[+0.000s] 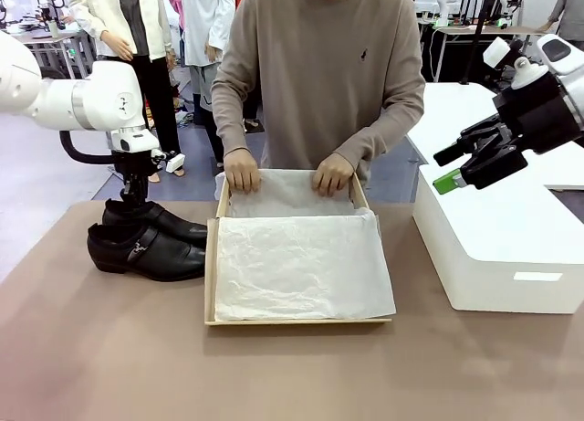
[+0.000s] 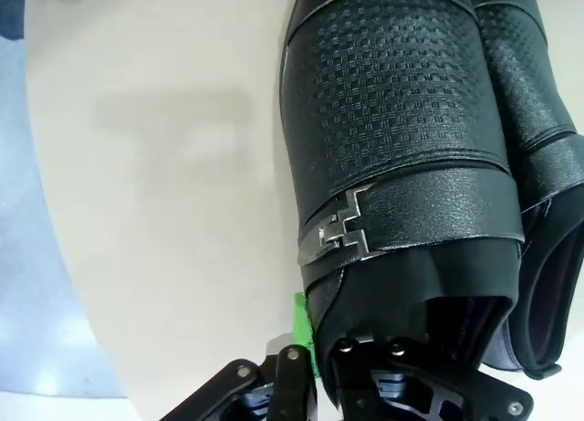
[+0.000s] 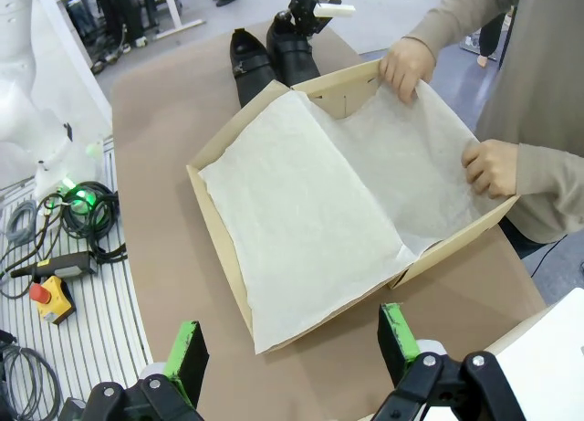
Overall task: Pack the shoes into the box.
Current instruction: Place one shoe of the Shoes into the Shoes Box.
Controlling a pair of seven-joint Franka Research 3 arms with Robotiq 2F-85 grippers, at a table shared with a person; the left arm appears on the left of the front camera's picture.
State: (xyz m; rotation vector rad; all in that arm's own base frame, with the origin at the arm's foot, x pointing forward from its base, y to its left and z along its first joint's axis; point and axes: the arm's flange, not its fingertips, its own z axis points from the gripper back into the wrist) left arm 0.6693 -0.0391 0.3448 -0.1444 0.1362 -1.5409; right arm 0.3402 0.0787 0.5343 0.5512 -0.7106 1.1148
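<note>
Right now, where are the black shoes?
In the front view, the shoes lie on the robot's left, beside the box, the left gripper at their heels.

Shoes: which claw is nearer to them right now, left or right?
Left. The left claw is shut on the heel rim of one of the shoes. The right claw hangs open by the white bin, beyond the cardboard box from them.

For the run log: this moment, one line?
left gripper shut on shoe | right gripper open | person's hands on tissue in box
</note>
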